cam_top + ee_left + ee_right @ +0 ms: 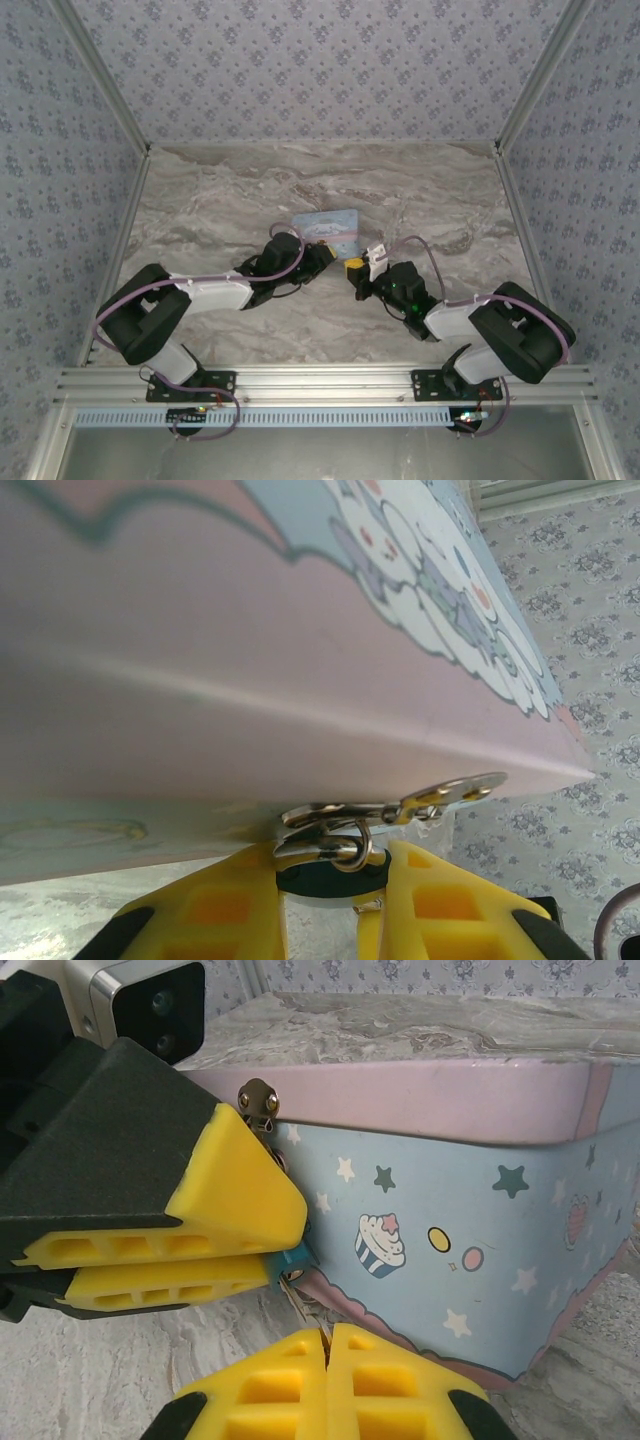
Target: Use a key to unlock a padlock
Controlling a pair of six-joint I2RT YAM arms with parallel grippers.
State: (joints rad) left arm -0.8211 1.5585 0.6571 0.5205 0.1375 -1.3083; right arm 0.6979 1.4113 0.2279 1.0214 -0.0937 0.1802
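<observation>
The small teal padlock (296, 1259) hangs by its silvery shackle (352, 852) from the hasp (440, 798) of a pale blue and pink cartoon tin (460, 1230). My left gripper (330, 882) is shut on the padlock's body (325, 878), its yellow fingers (190, 1210) coming in from the left of the right wrist view. My right gripper (327, 1345) is shut on a thin silvery key (305, 1307). The key's blade slants up to the underside of the padlock. In the top view both grippers, left (322, 256) and right (356, 268), meet at the tin's near edge.
The tin (326, 228) sits mid-table on the marble-patterned top (200, 200). Patterned walls close in the left, right and back. Both arms reach inward from the near rail (320, 380).
</observation>
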